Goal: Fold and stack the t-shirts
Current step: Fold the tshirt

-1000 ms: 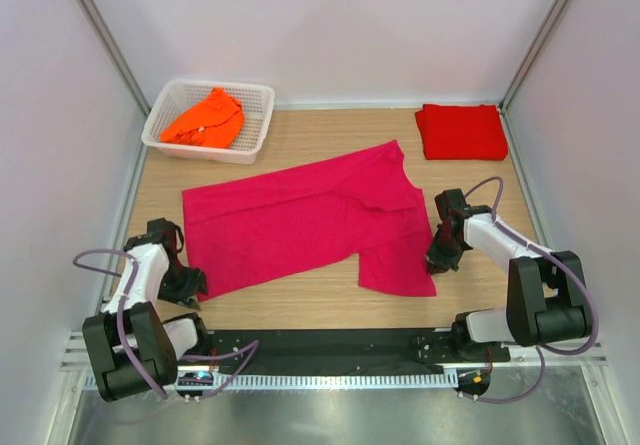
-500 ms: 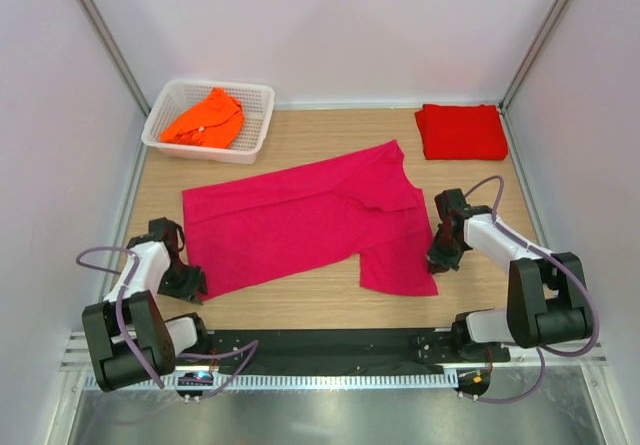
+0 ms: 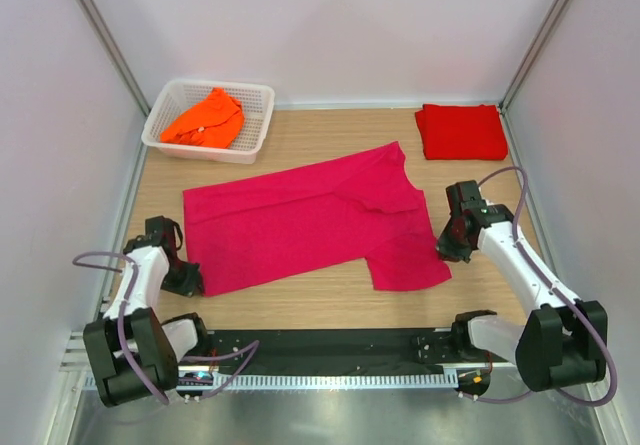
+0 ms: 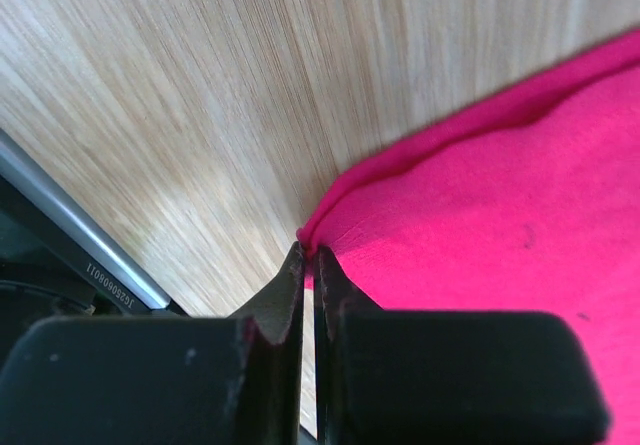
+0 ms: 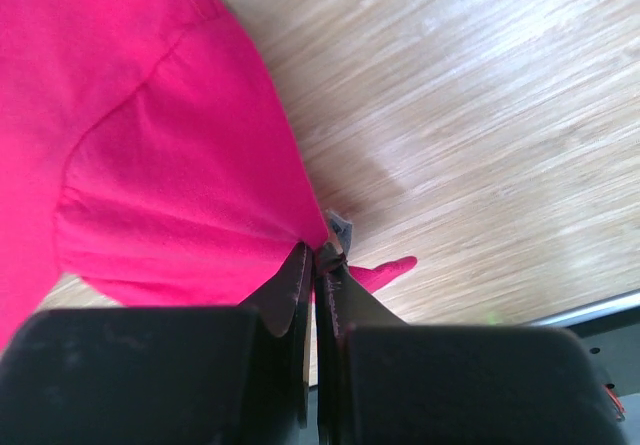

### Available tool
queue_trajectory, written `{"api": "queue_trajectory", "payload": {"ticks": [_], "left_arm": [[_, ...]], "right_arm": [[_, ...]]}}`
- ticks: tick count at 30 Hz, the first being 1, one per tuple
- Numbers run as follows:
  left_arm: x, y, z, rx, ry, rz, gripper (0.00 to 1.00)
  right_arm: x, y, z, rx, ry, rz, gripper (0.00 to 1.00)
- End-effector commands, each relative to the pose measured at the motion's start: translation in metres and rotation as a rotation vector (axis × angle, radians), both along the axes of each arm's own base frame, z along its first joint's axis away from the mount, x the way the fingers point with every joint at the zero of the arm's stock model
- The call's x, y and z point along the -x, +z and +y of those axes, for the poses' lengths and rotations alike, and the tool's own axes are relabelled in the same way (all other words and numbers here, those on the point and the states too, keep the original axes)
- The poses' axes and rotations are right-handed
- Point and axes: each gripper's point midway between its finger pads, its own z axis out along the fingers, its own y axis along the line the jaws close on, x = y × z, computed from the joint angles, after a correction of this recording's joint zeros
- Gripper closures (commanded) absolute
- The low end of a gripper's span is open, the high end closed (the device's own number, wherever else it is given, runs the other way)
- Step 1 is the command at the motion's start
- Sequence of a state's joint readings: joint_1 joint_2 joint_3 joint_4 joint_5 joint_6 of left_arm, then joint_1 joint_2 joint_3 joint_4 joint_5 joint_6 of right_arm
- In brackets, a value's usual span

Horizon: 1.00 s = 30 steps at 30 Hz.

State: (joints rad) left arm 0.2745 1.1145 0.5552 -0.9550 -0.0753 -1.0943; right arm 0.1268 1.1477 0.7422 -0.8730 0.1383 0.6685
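- Top external view: the wooden table (image 3: pixel 330 135) carries everything, with the two arms' bases at its lower edge.
- The magenta-pink t-shirt (image 3: pixel 300 225) lies flat across the middle of the frame. It runs on a slant from lower left to upper right and is already partly folded. Lying like this, its outer edges are within reach of both arms.
- The white basket (image 3: pixel 255 130) sits in the upper left, apparently as the holding place for shirts not yet handled.
- The red t-shirt (image 3: pixel 462 131) is already folded into a neat square in the upper right, probably the base of the stack.
- The orange t-shirt (image 3: pixel 205 118) is crumpled inside the basket, waiting its turn.
- The left fingers (image 3: pixel 183 281) are at the lower left. In the left wrist view they are pressed together on the shirt's bottom corner.
- The right fingers (image 3: pixel 450 248) are at the lower right. In the right wrist view they are clamped on the sleeve hem. With both ends pinched, the cloth can likely be lifted evenly for a fold.
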Motion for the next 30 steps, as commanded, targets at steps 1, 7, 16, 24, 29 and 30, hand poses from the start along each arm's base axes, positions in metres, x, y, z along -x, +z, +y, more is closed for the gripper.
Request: {"api": "queue_trajectory", "payload": {"ticks": [1,7,16,24,29,30], "left_arm": [[0.000,0.018,0.004,-0.032,-0.003,-0.035,1.00],[-0.007,0.026,-0.003,0.000,-0.029,-0.080,1.00],[-0.065,0.071,0.022,-0.099,-0.138,-0.177,1.00],[-0.110,0.087,0.038,-0.130,-0.236,-0.200,1.00],[-0.133,0.082,0.042,-0.117,-0.312,-0.177,1.00],[-0.138,0.083,0.043,-0.116,-0.315,-0.181,1.00]], "right_arm": [[-0.004,0.024,-0.002,0.013,0.013,-0.018,0.99],[-0.035,0.058,0.004,0.000,0.067,-0.100,0.99],[-0.101,0.098,0.027,-0.059,0.184,-0.220,0.99],[-0.150,0.120,0.044,-0.110,0.228,-0.278,0.99],[-0.188,0.133,0.059,-0.163,0.259,-0.322,0.99],[-0.192,0.133,0.061,-0.171,0.259,-0.319,0.99]]}}
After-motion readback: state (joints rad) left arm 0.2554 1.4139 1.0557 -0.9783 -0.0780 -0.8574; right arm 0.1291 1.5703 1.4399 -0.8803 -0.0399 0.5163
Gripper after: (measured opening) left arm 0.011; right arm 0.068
